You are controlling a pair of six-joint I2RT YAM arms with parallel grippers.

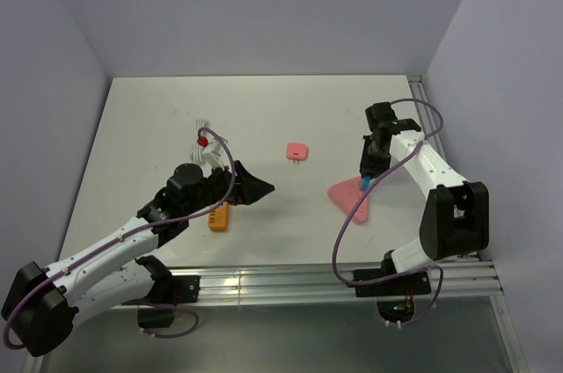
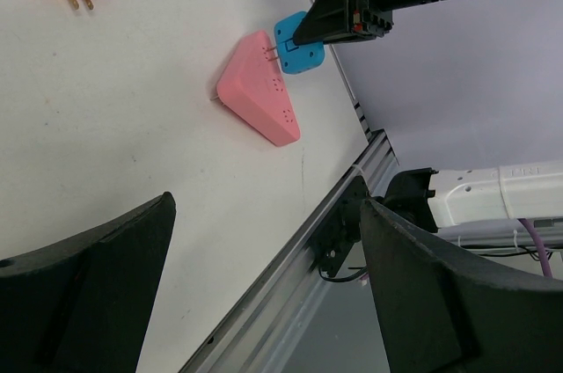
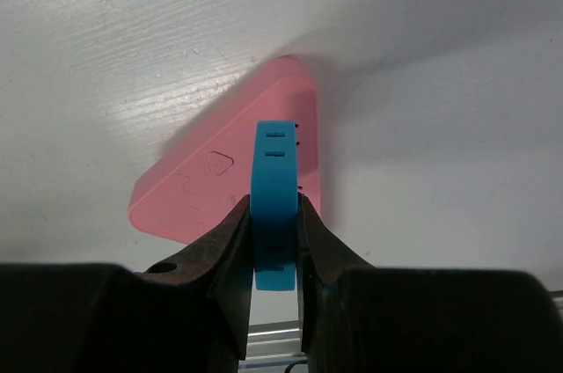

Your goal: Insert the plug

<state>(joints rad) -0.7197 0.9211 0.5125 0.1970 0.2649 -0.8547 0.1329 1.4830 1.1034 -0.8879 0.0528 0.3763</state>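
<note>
The bright-blue plug (image 3: 274, 188) stands on edge between my right gripper's (image 3: 274, 208) fingers, which are shut on it. It is held just above the top of the pink triangular socket block (image 3: 211, 181) lying flat on the table. In the left wrist view the plug (image 2: 302, 49) is at the block's upper corner, and its short metal prongs show in the narrow gap between them. From above, the plug (image 1: 365, 182) sits at the block's (image 1: 350, 200) upper right, under the right gripper (image 1: 370, 170). My left gripper (image 1: 261, 186) is open and empty, well left of the block.
A pink square plug (image 1: 296, 151) lies mid-table with its prongs showing. A white plug with cable and a red piece (image 1: 206, 144) sits beyond the left arm, and an orange object (image 1: 219, 216) lies by it. The aluminium rail (image 1: 308, 281) runs along the near edge.
</note>
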